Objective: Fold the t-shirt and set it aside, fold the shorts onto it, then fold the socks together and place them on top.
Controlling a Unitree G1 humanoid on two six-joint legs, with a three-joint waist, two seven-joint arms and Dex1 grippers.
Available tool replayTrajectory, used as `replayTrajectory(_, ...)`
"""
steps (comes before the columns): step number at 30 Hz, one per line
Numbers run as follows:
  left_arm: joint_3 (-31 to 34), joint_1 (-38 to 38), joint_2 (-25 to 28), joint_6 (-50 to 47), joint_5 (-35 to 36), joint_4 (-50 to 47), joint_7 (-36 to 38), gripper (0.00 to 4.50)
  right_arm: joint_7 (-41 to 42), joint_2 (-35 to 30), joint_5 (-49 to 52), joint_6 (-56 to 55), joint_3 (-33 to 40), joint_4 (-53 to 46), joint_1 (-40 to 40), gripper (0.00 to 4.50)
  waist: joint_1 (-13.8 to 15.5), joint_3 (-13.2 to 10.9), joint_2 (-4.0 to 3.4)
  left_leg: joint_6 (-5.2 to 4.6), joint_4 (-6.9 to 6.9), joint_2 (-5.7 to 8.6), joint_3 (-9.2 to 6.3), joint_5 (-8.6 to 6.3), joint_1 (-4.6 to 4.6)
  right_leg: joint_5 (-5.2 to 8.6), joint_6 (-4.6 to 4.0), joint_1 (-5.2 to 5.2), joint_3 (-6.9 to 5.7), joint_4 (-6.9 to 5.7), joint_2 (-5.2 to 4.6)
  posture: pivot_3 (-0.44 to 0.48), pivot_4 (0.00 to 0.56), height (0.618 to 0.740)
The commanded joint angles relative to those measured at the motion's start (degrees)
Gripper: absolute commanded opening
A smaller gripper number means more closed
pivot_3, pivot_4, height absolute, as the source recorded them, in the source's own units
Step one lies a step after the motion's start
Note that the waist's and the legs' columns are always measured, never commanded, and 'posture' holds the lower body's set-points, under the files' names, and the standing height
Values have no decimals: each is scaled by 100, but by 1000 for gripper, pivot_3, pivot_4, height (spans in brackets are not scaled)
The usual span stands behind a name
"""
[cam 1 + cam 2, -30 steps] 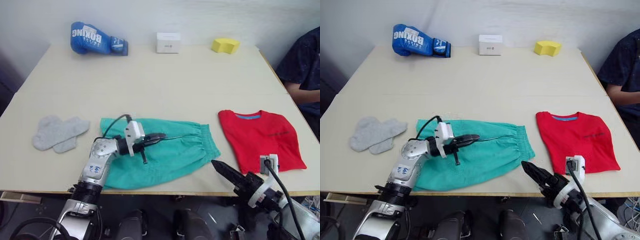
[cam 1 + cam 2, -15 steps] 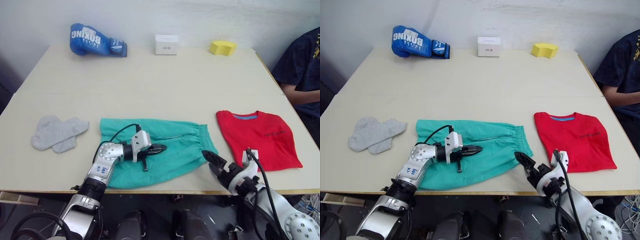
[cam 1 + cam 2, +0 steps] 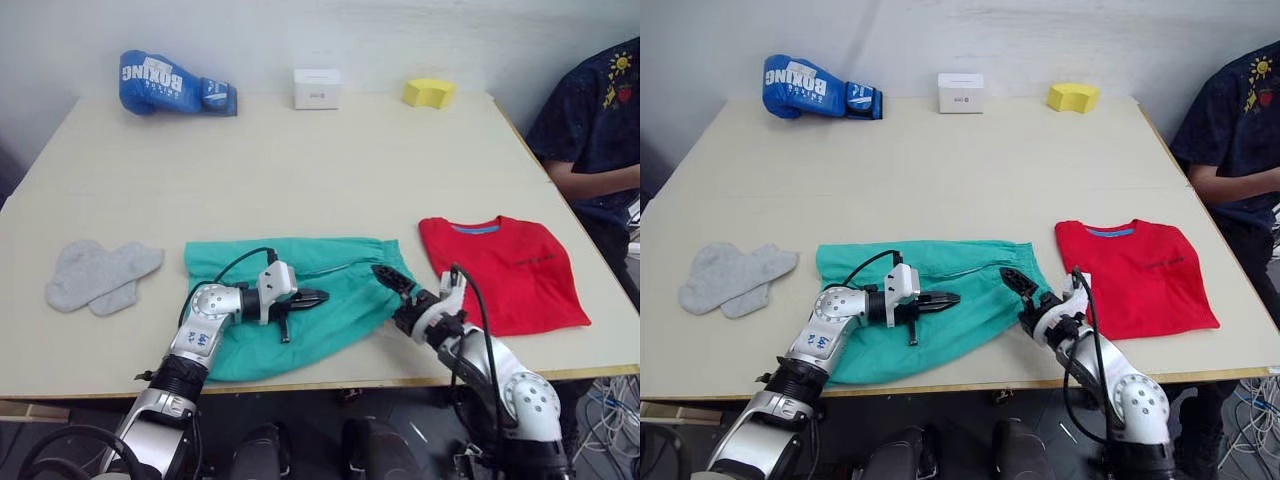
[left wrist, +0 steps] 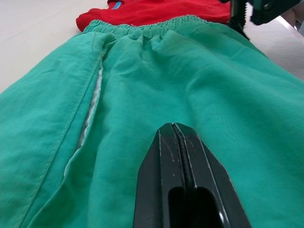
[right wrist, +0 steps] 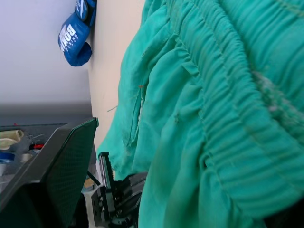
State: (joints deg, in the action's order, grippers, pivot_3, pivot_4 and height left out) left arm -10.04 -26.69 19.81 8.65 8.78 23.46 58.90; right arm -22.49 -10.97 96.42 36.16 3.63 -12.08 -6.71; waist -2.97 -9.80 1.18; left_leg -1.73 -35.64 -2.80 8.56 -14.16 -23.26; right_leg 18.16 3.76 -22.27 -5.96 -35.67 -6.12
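Note:
The teal shorts [image 3: 335, 262] lie flat near the table's front edge, waistband toward the right. My left gripper [image 3: 322, 296] is shut, its tips low over the middle of the shorts [image 4: 156, 85] with no cloth between them. At the gathered waistband [image 5: 223, 109] my right gripper [image 3: 392, 285] is open, one finger [image 5: 47, 175] on each side of the cloth. The red t-shirt [image 3: 500, 270] lies folded on the right. On the left, the grey socks [image 3: 95, 275] lie side by side, overlapping.
A blue boxing glove [image 3: 165, 82], a white box [image 3: 315, 88] and a yellow sponge [image 3: 428, 92] stand along the table's far edge. A person in a dark shirt [image 3: 590, 120] sits at the right side, an arm near the t-shirt.
My right gripper has come from over the table near its front edge, leftward to the shorts' waistband. The left gripper has sunk slightly over the shorts. The camera has shifted.

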Motion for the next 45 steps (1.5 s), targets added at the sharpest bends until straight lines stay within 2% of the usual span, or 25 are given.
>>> replayTrajectory(1,-21,39,-17,-92,-11,-28,-8,0,296,190,-1238,-186,-257,437,-30,3488,1,2,-3,1,0,0,0,1,-1,0,0,-2,0,-2,0,0,150,740)
replayTrajectory(4,20,64,-13,-231,24,-200,-73,0,642,197,-1856,-330,-130,278,92,2413,29,4,-7,3,0,3,0,1,-4,-1,1,-6,1,-6,-2,0,150,740)
replayTrajectory(7,197,28,-93,-815,317,-751,-289,0,915,253,-2466,-728,117,43,226,1230,94,3,-7,4,2,4,0,0,-11,-1,1,-11,0,-6,-3,0,150,740)
replayTrajectory(11,250,125,-29,-1291,406,-1273,-431,0,1043,334,-2887,-1139,452,-310,255,30,187,-1,-10,1,-2,14,0,1,-19,-7,12,-13,-1,-1,-15,0,150,740)
replayTrajectory(14,224,193,-7,-1309,223,-1222,-591,0,1094,132,-3116,-1298,837,-770,321,30,257,-13,-29,-6,-1,30,0,2,-36,-13,23,-21,-1,8,-32,0,150,740)
replayTrajectory(17,225,172,-78,-1371,134,-1167,-802,0,1242,-373,-3520,-1236,1074,-1280,430,30,287,-28,-53,-18,-4,45,0,2,-85,-17,29,-63,-4,12,-41,0,150,740)
replayTrajectory(18,221,160,-104,-1389,117,-1146,-859,0,1292,-529,-3601,-1174,1116,-1410,450,30,286,-29,-54,-41,-6,47,0,23,-102,-17,31,-80,-3,8,-41,0,150,740)
replayTrajectory(21,187,123,-153,-1442,6,-1032,-1045,0,1488,-1154,-3947,-847,1018,-1842,392,30,269,-30,-54,-27,-4,51,6,35,-113,-11,38,-97,-7,2,-39,0,150,740)
replayTrajectory(23,185,110,-150,-1517,-81,-1009,-1173,0,1670,-1624,-4375,-570,701,-2103,239,30,250,-31,-52,-39,-4,47,10,28,-111,-10,38,-101,-7,-4,-31,0,150,740)
replayTrajectory(25,199,116,-127,-1603,-140,-1023,-1282,0,1855,-2073,-5006,-260,102,-2315,-52,30,226,-33,-51,-45,-8,47,12,30,-106,-10,38,-103,-4,-18,-31,0,150,740)
replayTrajectory(27,230,155,-96,-1680,-147,-1076,-1357,0,1975,-2238,-5557,19,-617,-2386,-438,30,209,-34,-49,-45,-11,40,11,36,-99,-11,36,-102,-6,-27,-30,0,150,740)
replayTrajectory(29,246,203,-73,-1721,-125,-1132,-1375,0,2006,-2082,-5935,209,-1166,-2295,-778,30,204,-34,-49,-34,-9,29,9,43,-95,-18,25,-102,-9,-28,-25,0,150,740)
replayTrajectory(33,269,358,-29,-1839,-84,-1326,-1409,0,2008,-1231,-6540,404,-2023,-1577,-1202,30,193,-34,-48,-20,-5,24,8,57,-96,-21,17,-103,-9,-28,-20,0,150,740)
replayTrajectory(35,289,413,-23,-1921,-65,-1428,-1455,0,2188,-1019,-6863,405,-2365,-1312,-1305,30,186,-33,-48,1,-6,25,9,71,-99,-21,17,-103,-10,-29,-20,0,150,740)
replayTrajectory(40,366,584,33,-1992,-46,-1623,-1547,0,2490,-366,-7013,448,-2391,-863,-1367,30,148,-33,-47,1,-12,29,11,71,-103,-21,18,-103,-10,-30,-21,0,150,740)
replayTrajectory(43,485,801,103,-2044,81,-1918,-1527,0,2951,-284,-6969,448,-2274,-759,-1474,736,122,-33,-47,-22,-14,27,11,59,-101,-23,18,-102,-10,-34,-21,0,150,740)
replayTrajectory(45,601,1109,283,-2256,450,-2454,-1216,0,3339,-318,-6760,527,-2098,-821,-1533,1417,112,-33,-47,-23,-10,23,11,58,-100,-23,17,-105,-10,-35,-20,0,150,740)
